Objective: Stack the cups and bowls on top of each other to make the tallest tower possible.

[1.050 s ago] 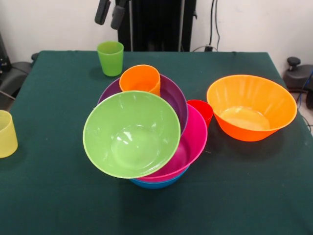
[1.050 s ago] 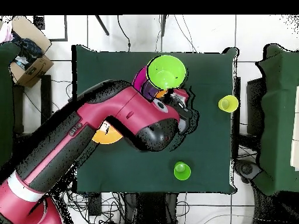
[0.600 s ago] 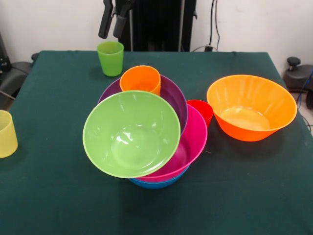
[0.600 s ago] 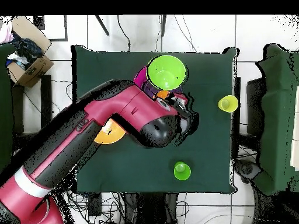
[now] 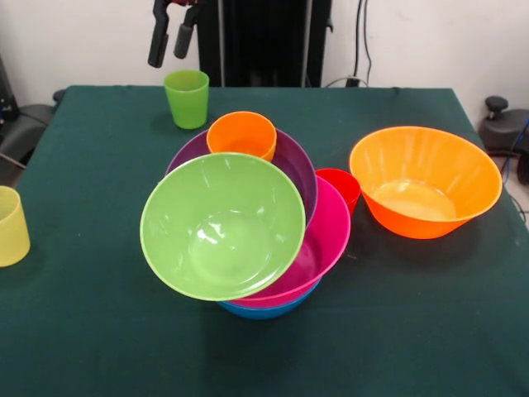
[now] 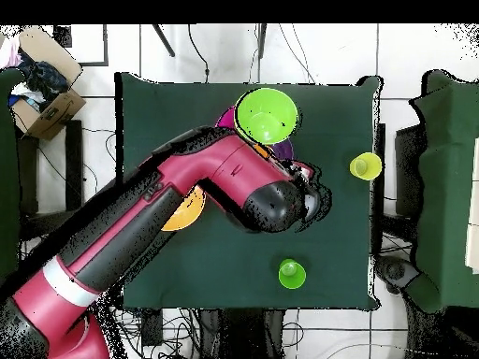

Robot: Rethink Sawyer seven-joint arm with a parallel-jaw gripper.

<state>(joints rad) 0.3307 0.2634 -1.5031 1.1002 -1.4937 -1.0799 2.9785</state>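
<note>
While the pale yellow cup (image 5: 11,225) waits at the worktop's (image 5: 99,331) left edge, the end effector (image 5: 168,37), fingers parted and empty, hangs near the back of the tower; the tower (image 5: 244,227) leans mid-worktop, the orange bowl (image 5: 425,180) spare at right.

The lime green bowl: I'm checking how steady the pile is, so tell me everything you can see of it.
The lime green bowl is glossy, round plastic, empty, its opening tilted towards the front camera. It sits topmost on the tower, resting in the pink bowl, overlapping the purple bowl behind it. The orange cup stands at its far rim. Nothing grips it.
</note>
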